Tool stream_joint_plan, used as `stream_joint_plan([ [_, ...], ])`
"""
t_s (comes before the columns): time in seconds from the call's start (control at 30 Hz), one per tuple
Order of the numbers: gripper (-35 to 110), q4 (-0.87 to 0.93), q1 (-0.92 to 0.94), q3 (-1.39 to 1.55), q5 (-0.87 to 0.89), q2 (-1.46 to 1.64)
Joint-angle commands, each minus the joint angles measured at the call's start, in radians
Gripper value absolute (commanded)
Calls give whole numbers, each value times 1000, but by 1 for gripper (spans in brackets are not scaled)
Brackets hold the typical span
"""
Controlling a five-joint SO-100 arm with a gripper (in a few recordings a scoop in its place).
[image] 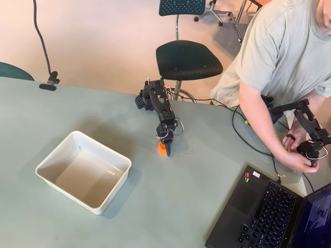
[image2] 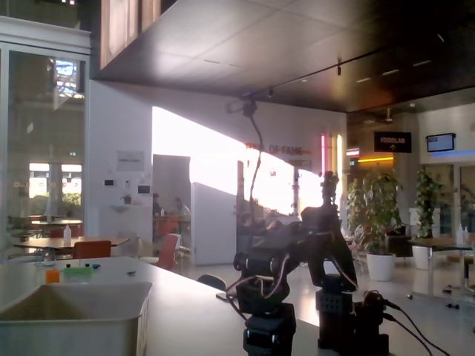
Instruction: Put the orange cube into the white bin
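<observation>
In the overhead view the orange cube (image: 162, 149) sits on the pale green table, right of the white bin (image: 47, 166). My black gripper (image: 166, 149) points down at the cube, one dark finger (image: 169, 149) against its right side. The other finger is hidden, so the grip is unclear. The bin holds nothing and stands roughly a bin's width left of the cube. In the fixed view the dark arm (image2: 297, 259) bends down toward the table, its tips cut off by the lower edge, and the bin (image2: 74, 319) fills the lower left.
A person (image: 279, 57) sits at the table's far right, with a laptop (image: 269, 217) at the lower right corner. Black cables (image: 243, 134) run across the table between them and my arm's base (image: 147, 95). A dark chair (image: 189, 59) stands behind the table.
</observation>
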Motion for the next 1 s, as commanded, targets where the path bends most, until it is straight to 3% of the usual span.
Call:
stream_joint_plan([
  [0.0, 71, -9, 2, -34, 3, 6],
  [0.37, 69, -51, -15, -23, 6, 6],
  [0.67, 42, -54, -5, -35, 3, 20],
  [0.97, 35, -54, 0, -35, 3, 20],
])
